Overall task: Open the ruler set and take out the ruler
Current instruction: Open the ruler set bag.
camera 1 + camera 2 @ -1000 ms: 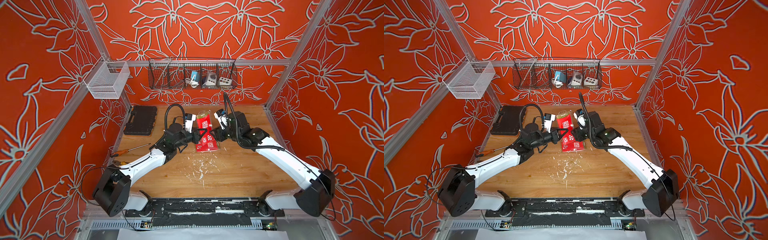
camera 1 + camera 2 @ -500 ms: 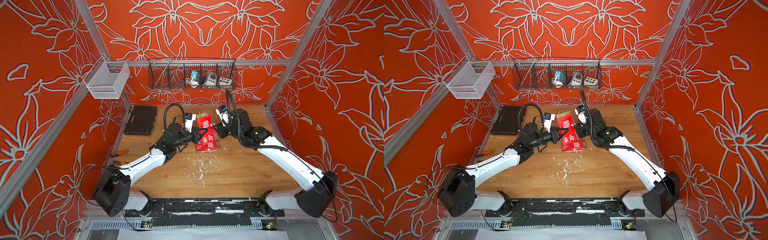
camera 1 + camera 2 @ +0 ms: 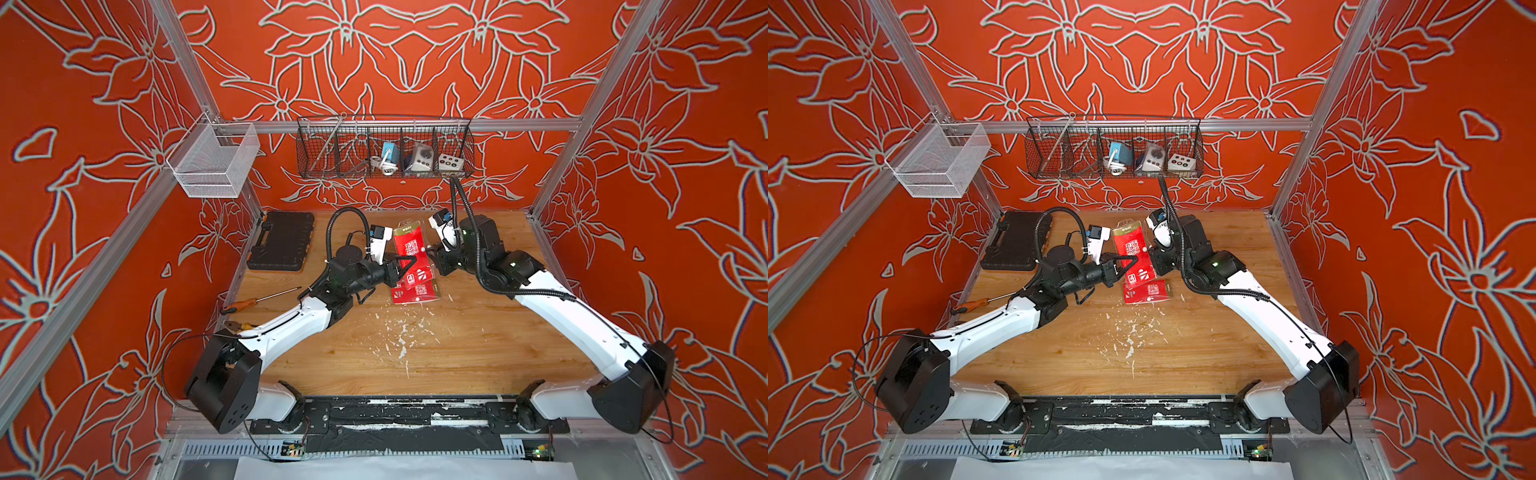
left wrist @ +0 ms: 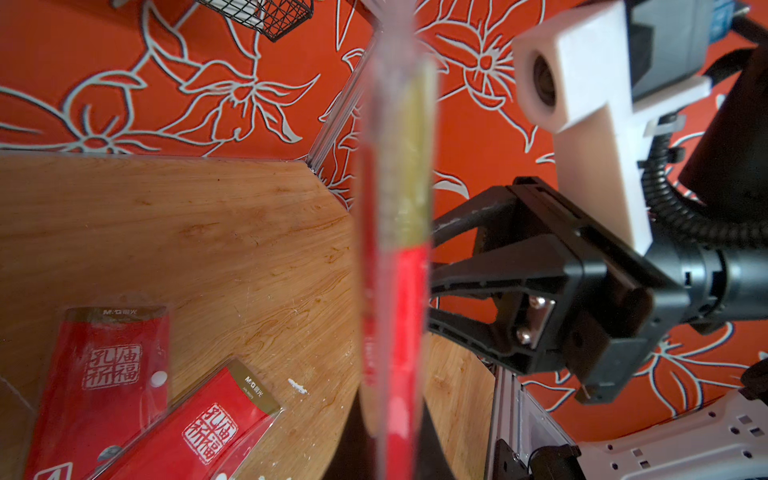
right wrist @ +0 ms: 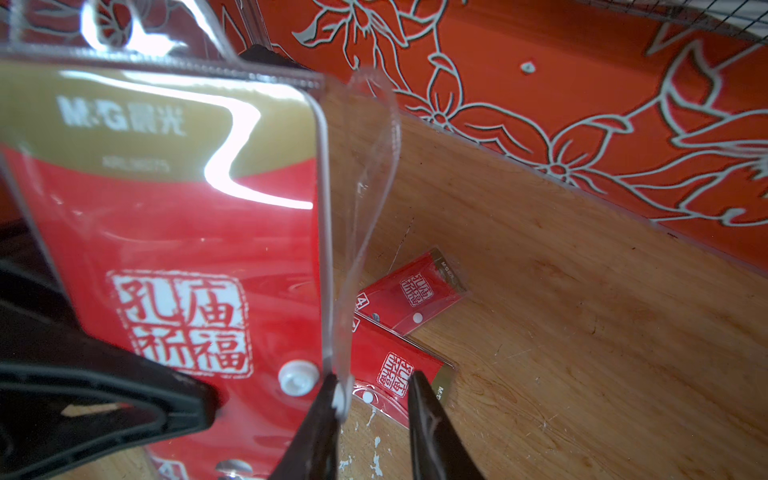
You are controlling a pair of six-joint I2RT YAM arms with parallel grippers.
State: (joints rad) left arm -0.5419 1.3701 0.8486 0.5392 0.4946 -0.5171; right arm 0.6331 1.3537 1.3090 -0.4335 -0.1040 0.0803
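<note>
Your left hand is clamped on the lower half of the ruler set, holding it upright and clear of the surface so that its snap edge faces your right hand. That hand is narrow but not closed. The clear flap, standing off the pack, lies against one finger with a gap to the other. Two other packs lie just below, so I'd peel the flap sideways toward the bare right of the surface, not downward.
</note>
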